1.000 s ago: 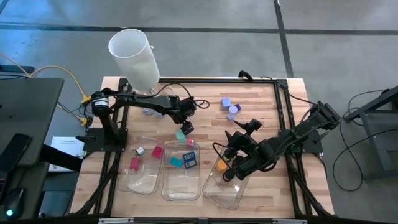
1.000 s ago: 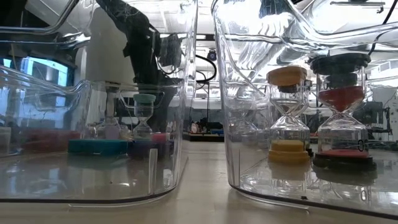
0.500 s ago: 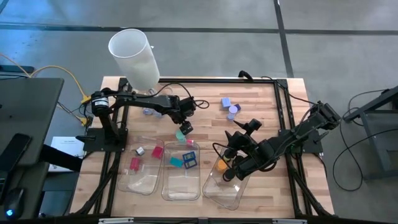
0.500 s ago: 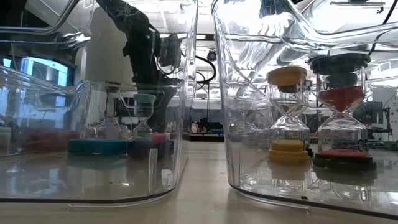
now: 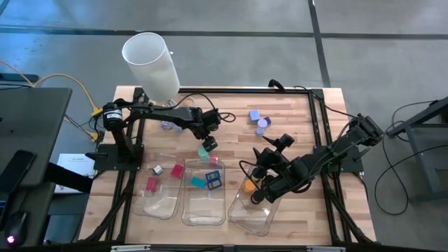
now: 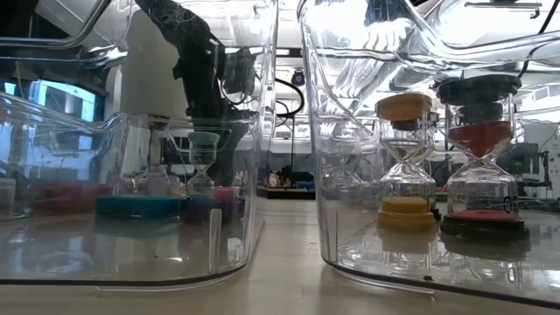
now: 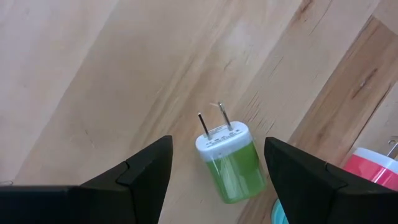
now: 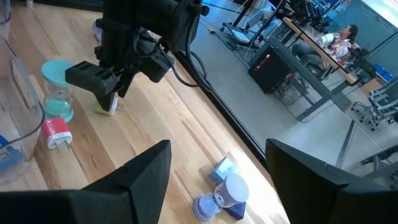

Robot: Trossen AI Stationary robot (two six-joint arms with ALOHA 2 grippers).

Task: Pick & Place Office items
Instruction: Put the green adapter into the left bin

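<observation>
The near edge of the tabletop (image 5: 294, 115) is walled off by three clear trays (image 5: 204, 203) side by side. Behind them bare wood lies open between the left hand (image 5: 208, 145), low over a green plug (image 7: 231, 163), and the purple pieces (image 5: 259, 122) farther back. A white cylinder (image 5: 151, 64) blocks the far left corner.

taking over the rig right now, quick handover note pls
Left pincer: open, straddling the green charger lying on the table, not gripped.
Right pincer: open, over the right tray.
Done: orange hourglass and red hourglass in the right tray; teal block and blue block in the middle tray; pink pieces in the left tray.
Left: green charger, teal hourglass beside it, purple and blue pieces farther back.
</observation>
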